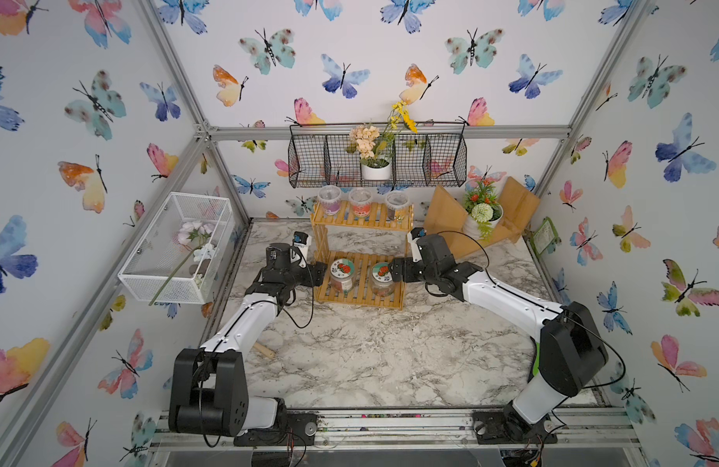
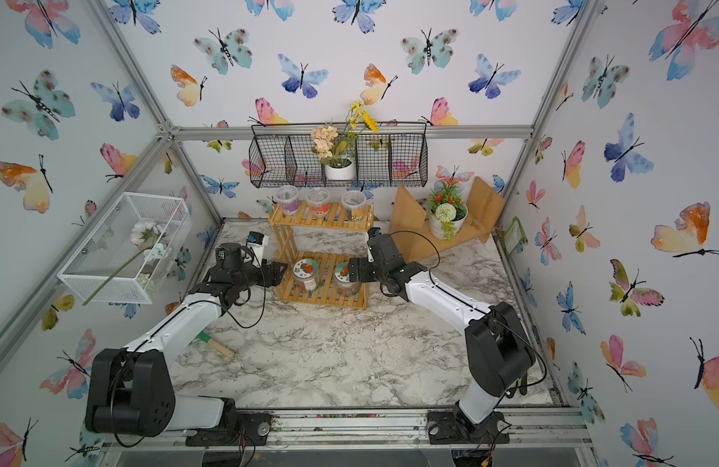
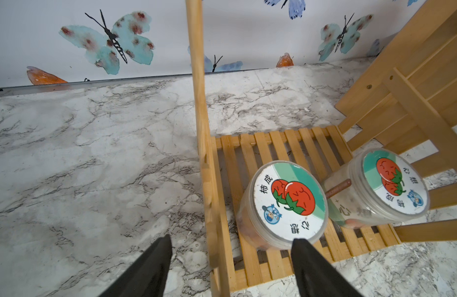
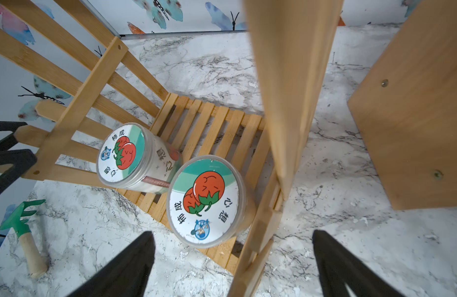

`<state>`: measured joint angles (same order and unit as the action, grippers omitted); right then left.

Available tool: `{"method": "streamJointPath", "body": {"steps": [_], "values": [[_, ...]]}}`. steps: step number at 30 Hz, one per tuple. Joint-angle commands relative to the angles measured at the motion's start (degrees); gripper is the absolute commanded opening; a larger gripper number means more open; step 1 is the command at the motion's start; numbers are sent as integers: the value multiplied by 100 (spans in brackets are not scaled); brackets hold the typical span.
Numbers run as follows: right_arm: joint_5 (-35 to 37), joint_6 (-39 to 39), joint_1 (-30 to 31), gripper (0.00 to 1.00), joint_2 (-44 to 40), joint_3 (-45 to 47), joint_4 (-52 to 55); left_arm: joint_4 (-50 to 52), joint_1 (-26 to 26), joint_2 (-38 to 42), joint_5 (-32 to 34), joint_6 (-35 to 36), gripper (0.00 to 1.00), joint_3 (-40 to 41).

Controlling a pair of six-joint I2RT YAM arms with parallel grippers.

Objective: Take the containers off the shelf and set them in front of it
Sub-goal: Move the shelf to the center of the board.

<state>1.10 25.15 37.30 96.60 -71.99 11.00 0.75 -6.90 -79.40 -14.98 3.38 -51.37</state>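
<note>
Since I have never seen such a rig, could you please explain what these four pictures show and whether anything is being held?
It is a robot with two arms, ending in the left gripper and the right gripper, each a two-fingered pincer. The two wide pictures come from one paired camera overhead. The two close ones come from cameras on the wrists, where the black prongs are the fingers. On the marble table stands a wooden shelf, with three lidded cups on its upper tier and two fruit-lidded jars on the lower. A small rake lies on the table too. The grippers sit at either end of the lower tier, both open, holding nothing.
</note>
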Motion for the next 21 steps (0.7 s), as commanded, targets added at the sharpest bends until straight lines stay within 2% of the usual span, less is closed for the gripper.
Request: {"method": "streamJointPath", "body": {"steps": [1, 7, 14, 21], "values": [[251, 209, 47, 95, 172, -217, 327, 100, -80, -130, 305, -69, 72, -131], [379, 323, 67, 83, 202, -154, 418, 78, -127, -154, 420, -140, 62, -53], [492, 368, 76, 63, 202, -114, 537, 65, -180, -112, 495, -229, 48, 90], [561, 346, 76, 45, 202, -63, 662, 55, -283, -26, 578, -276, 39, 237]]}}
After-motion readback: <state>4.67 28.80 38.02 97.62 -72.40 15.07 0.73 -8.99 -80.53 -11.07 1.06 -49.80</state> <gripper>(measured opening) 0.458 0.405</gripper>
